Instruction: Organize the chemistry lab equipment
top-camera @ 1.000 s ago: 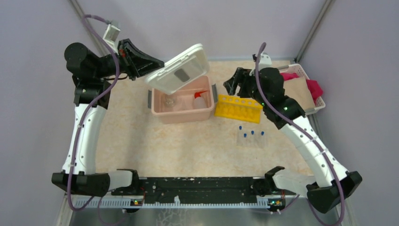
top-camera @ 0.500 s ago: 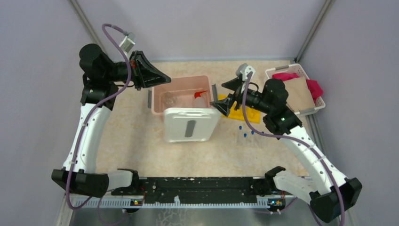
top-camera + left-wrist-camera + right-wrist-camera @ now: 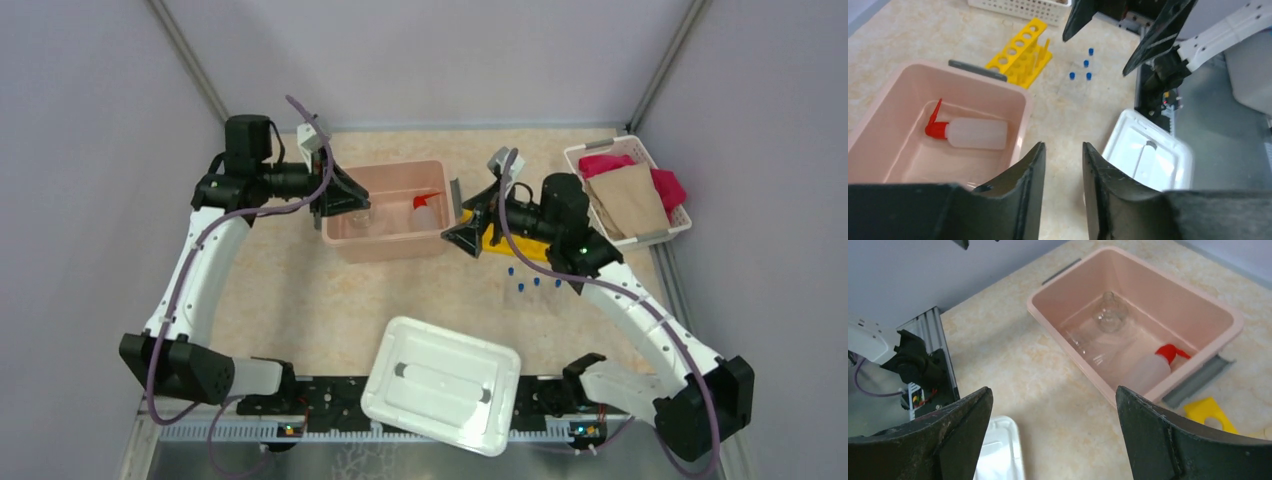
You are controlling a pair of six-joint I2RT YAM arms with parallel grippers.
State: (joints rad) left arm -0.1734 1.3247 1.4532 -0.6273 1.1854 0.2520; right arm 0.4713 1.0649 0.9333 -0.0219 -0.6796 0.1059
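Right now I judge the step in hand to be loading the loose pieces into the open pink bin (image 3: 395, 244). It sits mid-table, and its white lid (image 3: 440, 385) lies flat at the near edge by the arm bases. To do this well, I would take the biggest piece first, the yellow holed tube rack (image 3: 1023, 62), which stands just beside the bin's right end. My right gripper (image 3: 1053, 392) hovers near it, jaws spread wide and empty, so it is the natural one to use. I would grip the rack across its narrow width, hold it level and set it on bare bin floor. The tubes should follow one at a time, since they are small and clear and easily knocked. My left gripper (image 3: 1063, 150) hangs over the bin's left rim, jaws parted only narrowly with nothing between them.

As for looks, the rack is bright yellow with round holes along its top. The white squeeze bottle (image 3: 975, 134) lies on its side in the bin's right part, its red nozzle toward the far wall. The small clear glass flask (image 3: 1110, 317) sits in the left part, round-bellied and faint against the pink. Four small clear blue-capped tubes (image 3: 1086, 64) rest on the table near the rack, on my side of it.
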